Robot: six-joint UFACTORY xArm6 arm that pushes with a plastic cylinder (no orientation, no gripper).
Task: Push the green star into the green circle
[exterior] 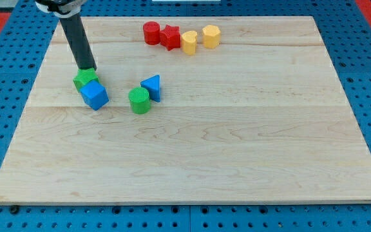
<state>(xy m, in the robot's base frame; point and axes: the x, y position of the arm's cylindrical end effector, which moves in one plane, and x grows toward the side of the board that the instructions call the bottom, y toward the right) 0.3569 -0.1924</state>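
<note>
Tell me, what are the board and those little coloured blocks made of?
The board looks like pale unvarnished wood: grain lines and plank seams run across it, matte. The blocks, such as the green circle, blue cube and red cylinder, look like moulded or printed plastic: uniform bright colour and faint ribbing, though painted wood can't be ruled out.

My rod (76, 38) enters from the top edge of the view near the tabletop's (237, 148) top left corner, under a pale mount cut off by the frame. Dark and straight, it leans slightly, its lower end further to the view's right. My tip (87, 67) rests low, close to the tabletop's left edge.
</note>
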